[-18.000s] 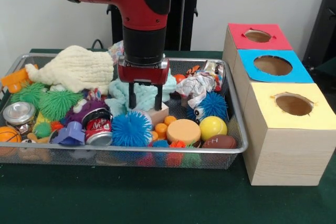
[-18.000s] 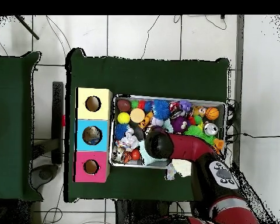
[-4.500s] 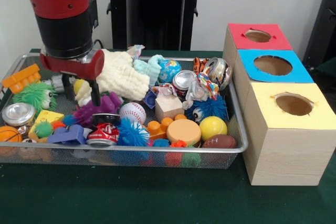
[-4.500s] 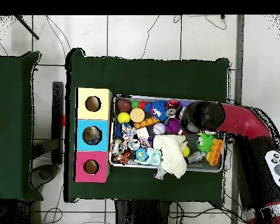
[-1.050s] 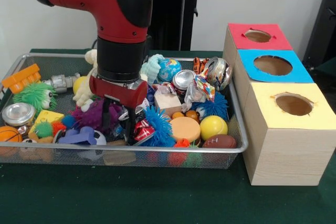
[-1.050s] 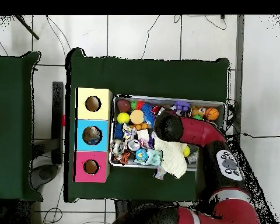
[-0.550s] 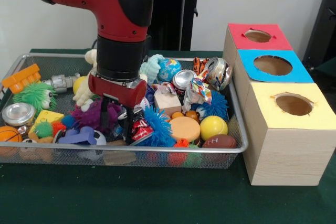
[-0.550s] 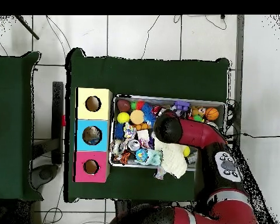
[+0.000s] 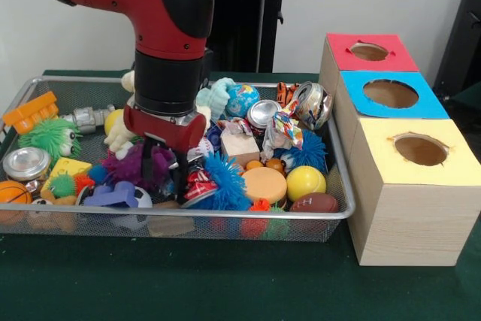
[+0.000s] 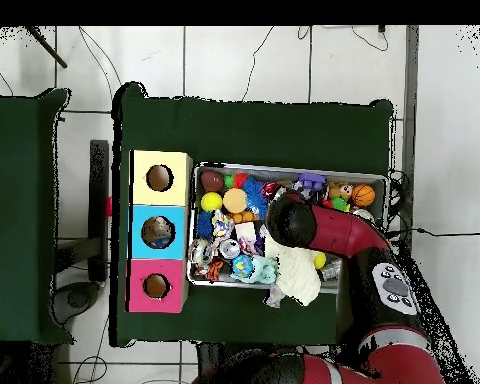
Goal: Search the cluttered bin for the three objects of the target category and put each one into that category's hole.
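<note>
Red and black arm is down in the wire mesh bin (image 9: pixel 342 186), with the gripper (image 9: pixel 164 174) sunk into the clutter near the front rim. Its fingers are open right beside a crushed red soda can (image 9: pixel 197 184), not pinching it. Purple fuzzy toy (image 9: pixel 135 165) is on one side, blue spiky ball (image 9: pixel 224 186) on the other. Another crushed can (image 9: pixel 312 103) sits at the back corner, next to the red-topped box (image 9: pixel 368 52).
</note>
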`<state>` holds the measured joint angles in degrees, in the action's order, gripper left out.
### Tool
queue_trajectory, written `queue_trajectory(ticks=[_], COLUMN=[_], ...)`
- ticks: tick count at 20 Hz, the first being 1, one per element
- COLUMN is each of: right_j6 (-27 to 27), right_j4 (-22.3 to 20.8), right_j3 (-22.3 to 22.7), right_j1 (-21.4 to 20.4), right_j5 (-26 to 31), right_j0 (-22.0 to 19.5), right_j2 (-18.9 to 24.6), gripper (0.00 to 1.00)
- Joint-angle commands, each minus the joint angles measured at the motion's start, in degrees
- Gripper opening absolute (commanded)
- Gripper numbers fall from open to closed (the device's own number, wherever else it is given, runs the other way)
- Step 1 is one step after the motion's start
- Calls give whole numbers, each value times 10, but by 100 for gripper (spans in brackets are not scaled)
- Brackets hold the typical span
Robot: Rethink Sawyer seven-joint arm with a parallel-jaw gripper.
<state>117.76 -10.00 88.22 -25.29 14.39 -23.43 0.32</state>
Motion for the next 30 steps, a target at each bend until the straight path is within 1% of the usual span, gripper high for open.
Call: queue_trajectory(ticks=[1,5,7,10,15,20,30], right_j6=[17,1,-3,-7,-19,-26,-28], right_j4=[-9,-25,-25,-32,-44,-53,-50], right_j3=[120,144,155,166,164,160,157], right_j1=[56,50,47,47,48,51,66], right_j5=[85,75,80,72,70,70,61], right_j0=[-16,-37,-46,-59,-65,-72,-82], right_j2=[42,45,48,50,41,43,58], gripper=[100,100,100,100,100,100,100])
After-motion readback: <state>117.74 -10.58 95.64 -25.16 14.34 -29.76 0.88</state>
